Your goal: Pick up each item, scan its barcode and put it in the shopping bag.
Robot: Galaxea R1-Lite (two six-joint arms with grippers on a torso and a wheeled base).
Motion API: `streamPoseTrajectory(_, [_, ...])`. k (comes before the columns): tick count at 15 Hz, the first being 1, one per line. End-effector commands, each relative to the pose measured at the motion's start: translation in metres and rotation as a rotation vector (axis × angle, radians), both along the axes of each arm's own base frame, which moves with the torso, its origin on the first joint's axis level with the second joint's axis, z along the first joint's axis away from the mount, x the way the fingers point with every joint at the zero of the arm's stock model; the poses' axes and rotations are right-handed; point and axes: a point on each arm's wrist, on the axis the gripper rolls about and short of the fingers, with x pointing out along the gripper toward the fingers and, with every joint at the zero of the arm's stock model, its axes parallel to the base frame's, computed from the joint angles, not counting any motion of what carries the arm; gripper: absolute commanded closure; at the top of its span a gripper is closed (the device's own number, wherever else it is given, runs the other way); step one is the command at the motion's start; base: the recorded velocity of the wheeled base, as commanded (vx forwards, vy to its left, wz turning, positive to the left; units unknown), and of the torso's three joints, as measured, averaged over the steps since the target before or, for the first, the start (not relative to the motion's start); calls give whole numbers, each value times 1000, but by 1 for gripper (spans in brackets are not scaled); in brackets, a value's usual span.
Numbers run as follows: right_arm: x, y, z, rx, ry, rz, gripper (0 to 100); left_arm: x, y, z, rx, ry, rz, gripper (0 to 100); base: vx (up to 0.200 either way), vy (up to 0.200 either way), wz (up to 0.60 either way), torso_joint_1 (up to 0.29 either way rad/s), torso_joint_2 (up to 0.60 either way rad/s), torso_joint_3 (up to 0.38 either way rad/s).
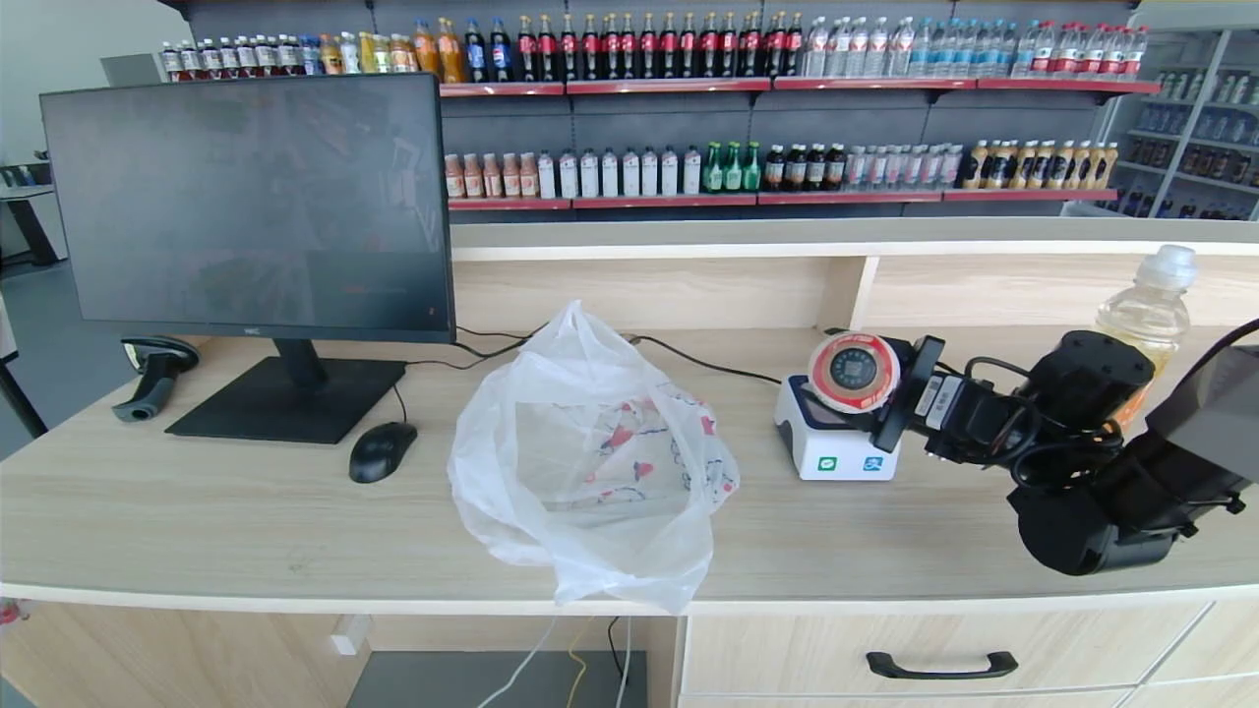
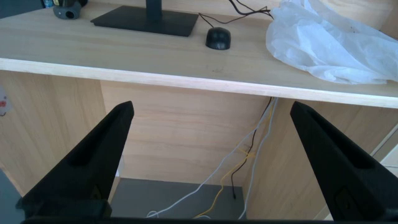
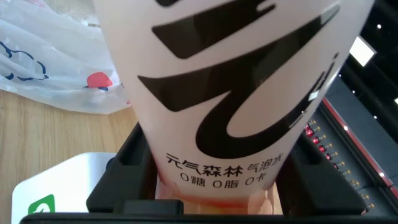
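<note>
Between the right claw's fingers: the right claw is pinching a drink container near one end; in the right wrist view the fingers press on both sides of its body.
Container axis: it runs across the claw's fingers, tilted and not upright, with the red-ringed round end turned up toward the head camera.
Under the claw: the white scanner box stands on the counter, just below the held container; I cannot tell if they touch.
Step, as I judge: the barcode is being shown to the scanner box; the bagging is not yet done.
Shopping bag: it lies beyond the right claw's fingertips, on the left side of the right claw, near the scanner box but apart from it. Its mouth seems to open upward.
Left claw: spread wide and empty, just in front of the counter edge, well apart from the container.
Nearer arm: the right one, which has the item already; the next move should carry it sideways toward the bag.
Also waiting: a yellow drink bottle stands behind the right arm, on the side away from the bag.
</note>
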Motion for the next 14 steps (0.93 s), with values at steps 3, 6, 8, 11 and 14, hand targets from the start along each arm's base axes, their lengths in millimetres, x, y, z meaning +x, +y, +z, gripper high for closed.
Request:
streamPoseTrajectory(3, [0, 1, -3, 0, 15, 5, 100, 0, 0, 0, 0, -1, 2, 0, 0, 0, 0, 0, 0, 0])
streamPoseTrajectory(6, [0, 1, -4, -1, 20, 5, 100, 0, 0, 0, 0, -1, 0, 0, 0, 0, 0, 0, 0, 0])
streamPoseTrajectory(8, [-2, 2, -7, -2, 32, 7, 100, 0, 0, 0, 0, -1, 2, 0, 0, 0, 0, 0, 0, 0])
streamPoseTrajectory(11, [-4, 6, -5, -2, 29, 16, 100, 0, 0, 0, 0, -4, 0, 0, 0, 0, 0, 0, 0, 0])
streamPoseTrajectory(14, [-6, 8, 1, 22, 34, -8, 100, 0, 0, 0, 0, -1, 0, 0, 0, 0, 0, 0, 0, 0])
